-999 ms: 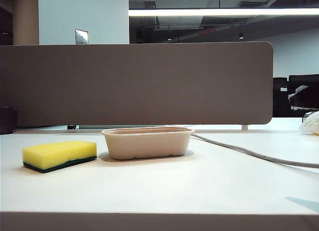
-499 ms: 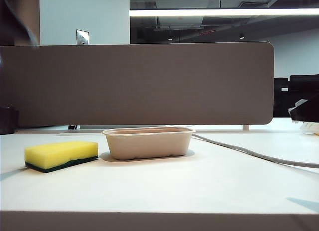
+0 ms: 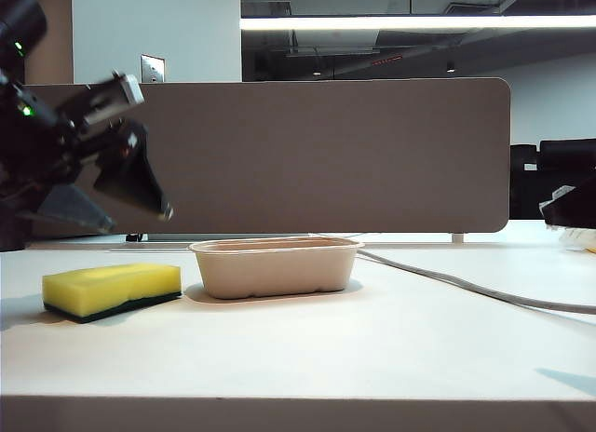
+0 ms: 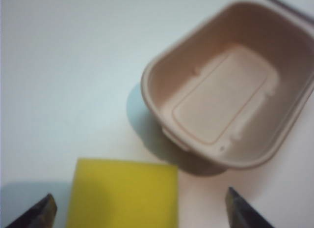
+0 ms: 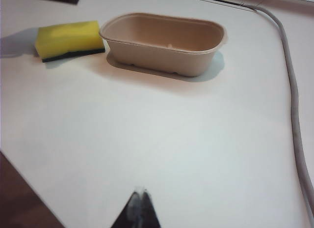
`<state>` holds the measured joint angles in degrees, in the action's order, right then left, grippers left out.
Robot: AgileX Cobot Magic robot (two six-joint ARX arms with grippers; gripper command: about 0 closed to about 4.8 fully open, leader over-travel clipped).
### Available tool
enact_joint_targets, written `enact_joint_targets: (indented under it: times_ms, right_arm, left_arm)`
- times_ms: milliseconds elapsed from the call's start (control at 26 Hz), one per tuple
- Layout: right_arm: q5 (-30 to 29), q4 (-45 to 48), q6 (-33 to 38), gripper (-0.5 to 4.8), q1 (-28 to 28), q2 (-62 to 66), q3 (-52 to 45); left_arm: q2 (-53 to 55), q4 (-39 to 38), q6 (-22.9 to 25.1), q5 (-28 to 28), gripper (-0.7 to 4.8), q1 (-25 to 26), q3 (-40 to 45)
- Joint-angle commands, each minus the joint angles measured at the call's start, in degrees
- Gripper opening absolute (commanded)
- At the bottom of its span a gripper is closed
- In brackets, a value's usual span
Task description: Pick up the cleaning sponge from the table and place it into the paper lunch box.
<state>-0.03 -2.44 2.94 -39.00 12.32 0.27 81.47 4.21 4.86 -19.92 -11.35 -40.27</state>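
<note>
My left gripper hangs above the cleaning sponge, fingers spread wide with nothing between them, one tip to each side of the yellow block. The sponge lies flat on the table, yellow face up and green scouring layer down, just beside one short end of the paper lunch box and not touching it. To do this step well, I judge I should come straight down with the sponge centred between my fingertips, and close only when they are level with the foam rather than over its top face. The foam will give, so a firm squeeze is better than a light one. I should lift clear of the box's rolled rim before crossing over, since the box looks light and a nudge could push it along the table.

My right gripper sits low over the table on the other side of the box and nearer the front edge, well apart from it, tips pressed together and holding nothing.

The table is pale, smooth and bare around the box, so nothing blocks the short carry. A grey cable runs from behind the box towards the right. Behind the box stands a brown partition panel, and beyond it a dim room with a strip of ceiling light.
</note>
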Motion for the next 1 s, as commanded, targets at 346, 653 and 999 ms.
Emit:
enact_joint_targets:
  times_ms: [346, 653, 999]
  right_arm:
    - [0.07, 0.96, 0.02, -0.05, -0.02, -0.04, 0.04]
    - [0.07, 0.96, 0.02, -0.05, 0.00, -0.04, 0.04]
    - [0.07, 0.94, 0.02, -0.05, 0.00, -0.04, 0.04]
  left_arm:
    - [0.76, -10.10, 12.35, 4.68, 4.79, 0.04, -0.31]
    - [2.21, -9.62, 12.22, 5.22, 4.79, 0.09, -0.33]
    - [5.40, -9.92, 12.28, 3.02, 4.79, 0.09, -0.31]
